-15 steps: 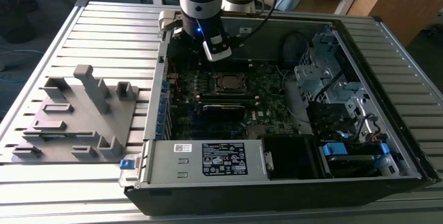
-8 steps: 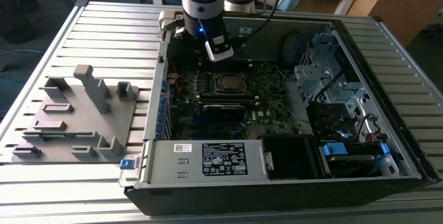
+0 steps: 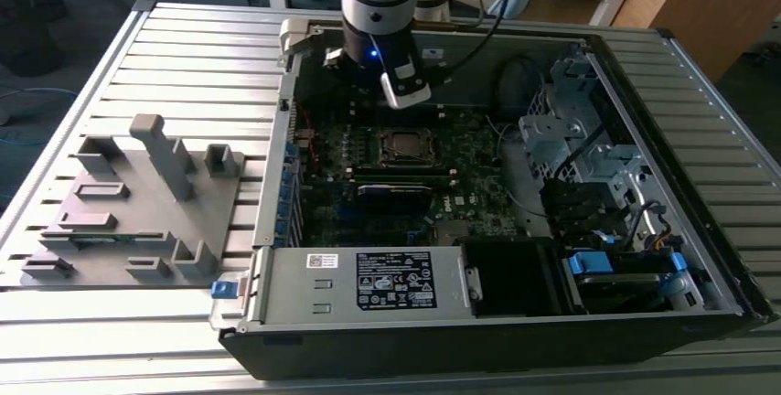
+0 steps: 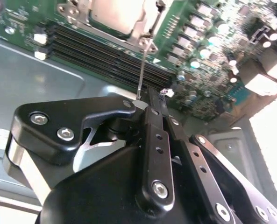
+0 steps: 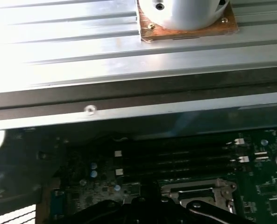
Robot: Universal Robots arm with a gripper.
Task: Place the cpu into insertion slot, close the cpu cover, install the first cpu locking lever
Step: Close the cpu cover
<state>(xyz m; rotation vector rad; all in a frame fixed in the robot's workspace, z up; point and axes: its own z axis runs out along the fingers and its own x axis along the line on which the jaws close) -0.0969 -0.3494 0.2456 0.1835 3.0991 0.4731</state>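
Seemingly gripper jaws together at locking lever end; contact hidden; cpu cut off.

In the exterior view I get flat, even light on the motherboard. The case walls around it shade its edges, and the slatted table beyond it reads pale grey. A small blue lamp glows on the arm just above the board. In the second wrist view the cpu shines pale, and glare beside the board burns out to white. In the first wrist view the board sits dim, while the table slats beyond it are blown out.
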